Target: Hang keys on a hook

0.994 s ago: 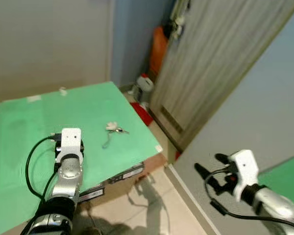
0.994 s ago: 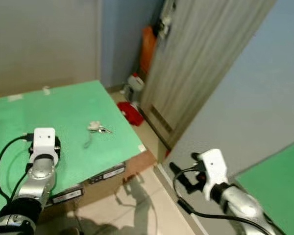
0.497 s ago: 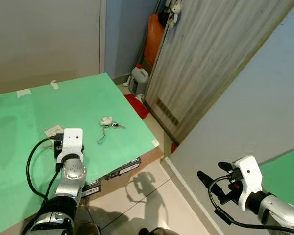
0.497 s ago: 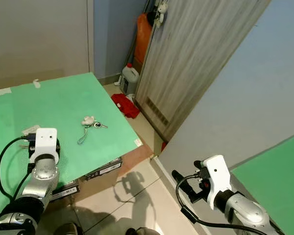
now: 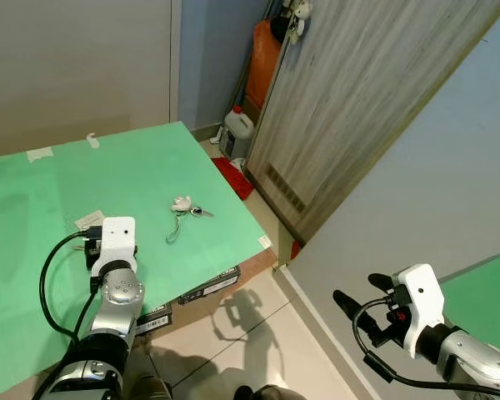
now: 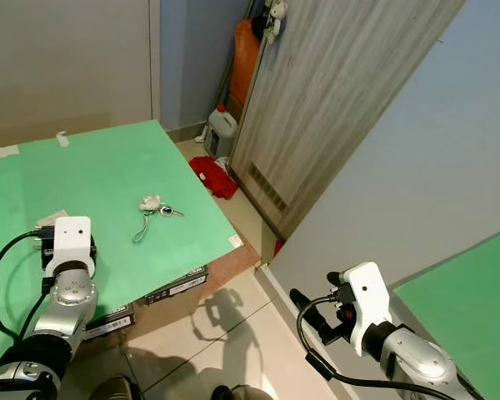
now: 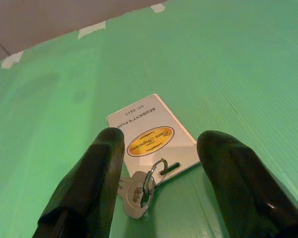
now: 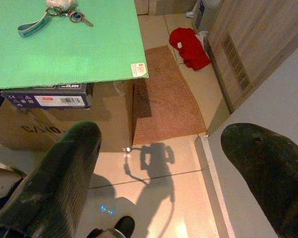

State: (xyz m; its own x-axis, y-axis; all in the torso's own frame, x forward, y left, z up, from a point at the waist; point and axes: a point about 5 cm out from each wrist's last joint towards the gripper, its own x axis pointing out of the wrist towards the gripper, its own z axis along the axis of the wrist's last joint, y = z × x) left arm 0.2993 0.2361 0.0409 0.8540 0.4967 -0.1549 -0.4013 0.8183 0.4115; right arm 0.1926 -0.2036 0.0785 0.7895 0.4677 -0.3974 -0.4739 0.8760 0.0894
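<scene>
My left fingers (image 7: 107,168) spread wide, empty, low over the keys (image 7: 139,188) and card (image 7: 151,136) on the green surface (image 5: 133,167), set to straddle them. Right fingers (image 8: 64,168) open, empty, idle over the floor. A second key bunch (image 5: 186,208) lies farther right; door (image 5: 358,108) beyond.

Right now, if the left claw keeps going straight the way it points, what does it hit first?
Most likely the bare green sheet on the table, beyond the white card and the key on its ring; depth is uncertain.
</scene>
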